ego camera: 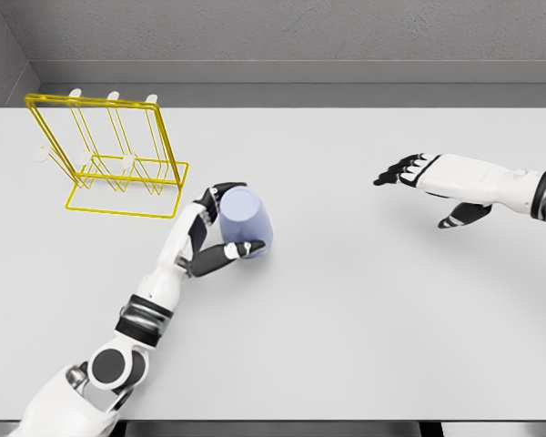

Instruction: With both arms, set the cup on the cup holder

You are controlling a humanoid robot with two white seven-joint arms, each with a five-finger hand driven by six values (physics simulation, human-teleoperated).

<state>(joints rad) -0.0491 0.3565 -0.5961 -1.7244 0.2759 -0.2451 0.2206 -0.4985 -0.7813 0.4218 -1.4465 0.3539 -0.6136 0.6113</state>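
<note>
Leftmost, near the far left corner of the surface point(364, 346), stands the holder point(109, 155), a yellow wire rack with an upright rectangular frame, a flat base loop and several white-tipped pegs slanting up toward the back edge. Just to its right and a little nearer the front lies the cup point(246, 221), pale blue, close to the holder's front right corner but apart from it, and tilted with its rounded top leaning toward the holder. The left hand point(211, 228) has hold of it: the white arm rises from the front left corner of the surface, and the dark fingers point(220, 255) curl around the cup, some wrapping its near lower side and others hooking over its upper left edge. The middle of the surface is plain grey-white. Well apart, near the right edge, the right hand point(417, 173) hangs above the surface with its arm entering from that edge; its fingers are spread and relaxed, pointing left toward the cup, the thumb dropped below the palm, gripping nothing.
</note>
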